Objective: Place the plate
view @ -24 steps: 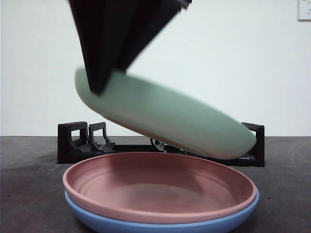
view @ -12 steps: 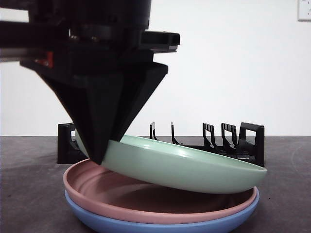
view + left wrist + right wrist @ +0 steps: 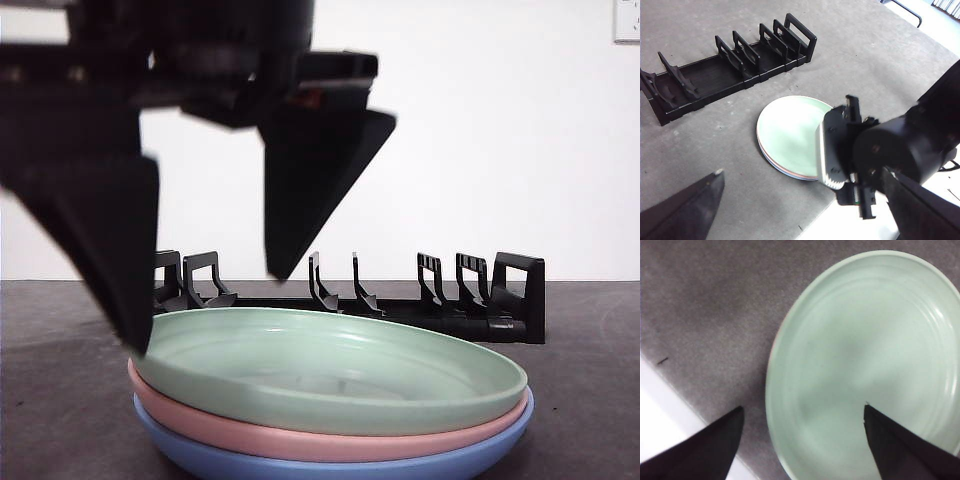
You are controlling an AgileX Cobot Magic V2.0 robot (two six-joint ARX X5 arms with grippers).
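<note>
Right claw [image 3: 205,310] over near-left rim of green plate [image 3: 330,370], jaws wide apart, gripping nothing. One jaw tip just outside the rim, close to it; other jaw tip over the plate's bowl, clear of the surface. Same seen in right wrist view: claw [image 3: 802,412] straddling rim of green plate [image 3: 865,360], one tip over grey table [image 3: 705,315], other over the plate's inside.

Green plate lying flat, nested on pink plate [image 3: 300,440], itself on blue plate [image 3: 330,465]. Stack directly below claw, on table [image 3: 60,400].

Black rack [image 3: 440,295] behind stack, beyond claw, slots w/o plates, well apart from stack in left wrist view: rack [image 3: 730,60], green plate [image 3: 787,132].

Left claw [image 3: 805,192] high up, off to the side, jaws spread, holding nothing. Right arm [image 3: 890,150] visible between its jaws, above plate stack.
</note>
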